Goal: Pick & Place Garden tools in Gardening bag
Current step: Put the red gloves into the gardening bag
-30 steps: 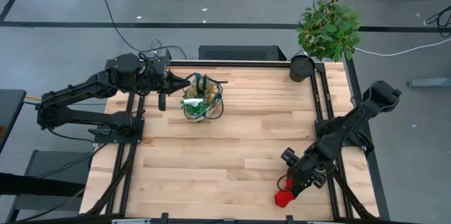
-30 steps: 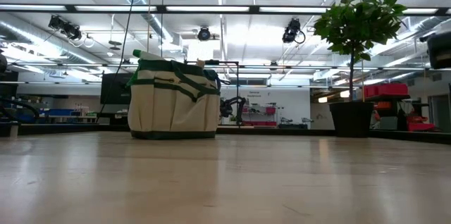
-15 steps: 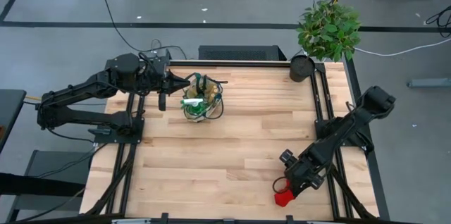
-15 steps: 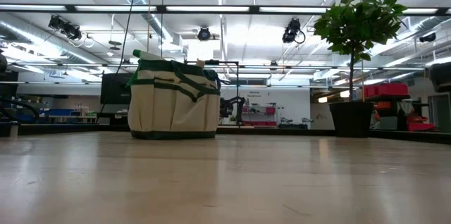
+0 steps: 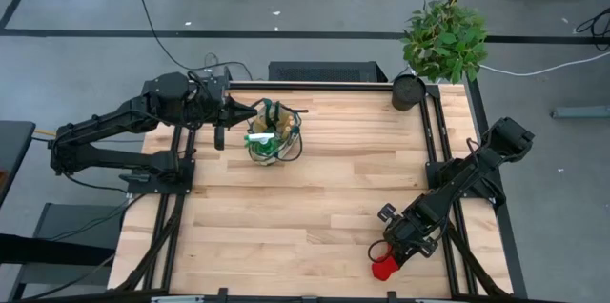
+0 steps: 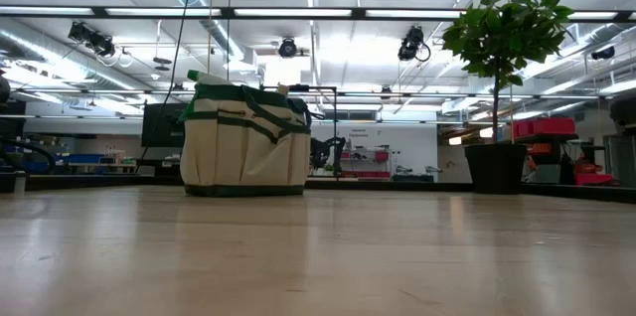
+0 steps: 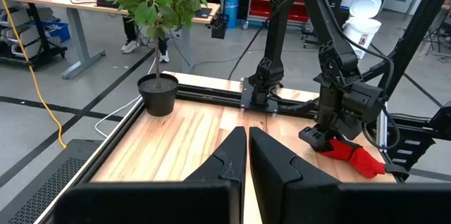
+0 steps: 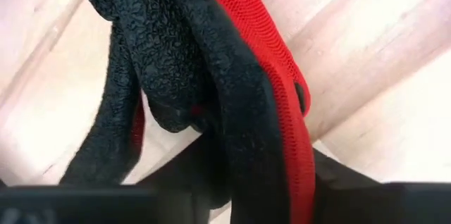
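the right gripper [image 5: 392, 253] is down at the near right part of the table [image 5: 315, 208], right on the red-and-black glove [image 5: 383, 267]. the right wrist view shows the glove [image 8: 211, 90] bunched up between the dark fingers [image 8: 338, 175], filling about half of the picture, so the jaws are closing around it; whether they already pinch it firmly i cannot tell. the glove lies on the wood by the table's near edge, well apart from the gardening bag [image 5: 274, 136].

the bag stands upright at the far left part of the table, with tool handles sticking out of it; the low view shows its tan cloth and green trim [image 6: 244, 147]. the left gripper [image 5: 250, 111] waits just beside the bag's rim, fingers [image 7: 232, 155] pressed together, holding nothing. a potted plant [image 5: 440, 41] stands at the far right corner
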### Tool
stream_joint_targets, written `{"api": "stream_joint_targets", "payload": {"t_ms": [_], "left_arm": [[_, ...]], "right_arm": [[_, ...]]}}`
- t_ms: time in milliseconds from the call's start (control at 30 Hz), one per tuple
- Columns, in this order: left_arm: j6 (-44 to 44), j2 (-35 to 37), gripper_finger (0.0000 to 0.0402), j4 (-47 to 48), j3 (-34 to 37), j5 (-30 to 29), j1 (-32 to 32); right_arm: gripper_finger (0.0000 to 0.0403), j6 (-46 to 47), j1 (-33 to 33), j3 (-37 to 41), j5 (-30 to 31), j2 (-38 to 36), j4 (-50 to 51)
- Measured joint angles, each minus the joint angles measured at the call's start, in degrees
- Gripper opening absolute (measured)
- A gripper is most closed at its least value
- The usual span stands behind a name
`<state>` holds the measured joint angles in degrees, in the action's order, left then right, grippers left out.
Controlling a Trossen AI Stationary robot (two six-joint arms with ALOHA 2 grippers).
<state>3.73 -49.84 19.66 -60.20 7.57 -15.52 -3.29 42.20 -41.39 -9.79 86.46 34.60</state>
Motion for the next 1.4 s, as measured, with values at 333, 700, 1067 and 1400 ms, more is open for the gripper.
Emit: {"api": "stream_joint_targets", "payload": {"t_ms": [333,700,1067,1400], "left_arm": [[0.0,0.0,0.0025,0.0,0.0,0.0,0.01],[0.01,0.0,0.0025,0.0,0.0,0.0,0.0],[0.02,-0.02,0.0025,-0.02,0.0,0.0,0.01],[0.04,0.0,0.0025,-0.04,0.0,0.02,0.01]], "right_arm": [[0.0021,-0.19,0.04,0.0,-0.54,0.0,-0.43],[0.0009,-0.04,-0.28,-2.47,0.5,-0.04,1.3],[0.0008,2.9,-5.49,-9.89,6.84,-0.04,5.32],[0.0007,2.41,-11.75,-15.15,12.81,-0.04,14.74]]}}
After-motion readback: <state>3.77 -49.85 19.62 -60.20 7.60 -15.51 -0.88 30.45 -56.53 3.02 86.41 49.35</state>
